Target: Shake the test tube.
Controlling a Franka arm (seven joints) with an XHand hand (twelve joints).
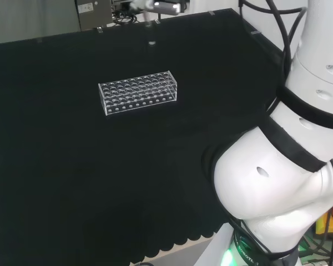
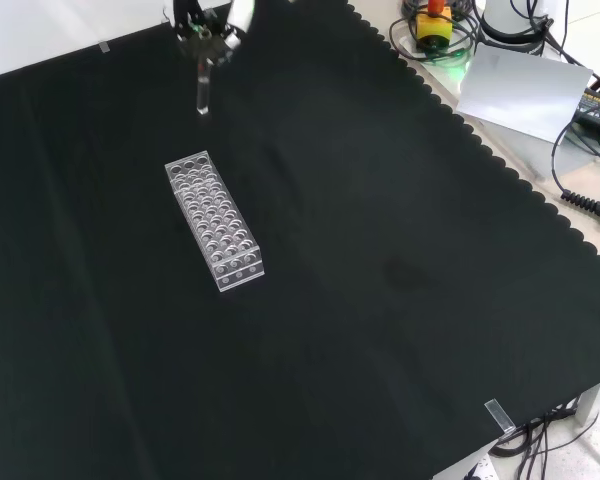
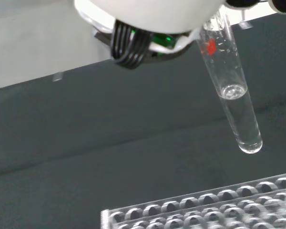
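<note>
Glass tube (image 2: 202,92), one in number, hangs from the hand (image 2: 208,32) at the top left of the front view, clear of the counter (image 2: 380,300) and beyond the far end of the rack (image 2: 214,219). Fingers are closed round its upper part. Wrist view shows clear liquid in its lower part and a red mark higher up. One rack stands on the cloth, apparently empty. Risks, as judged: liquid spilling from the top if shaken hard; tube slipping from the fingers; tube striking the rack if swung low.
</note>
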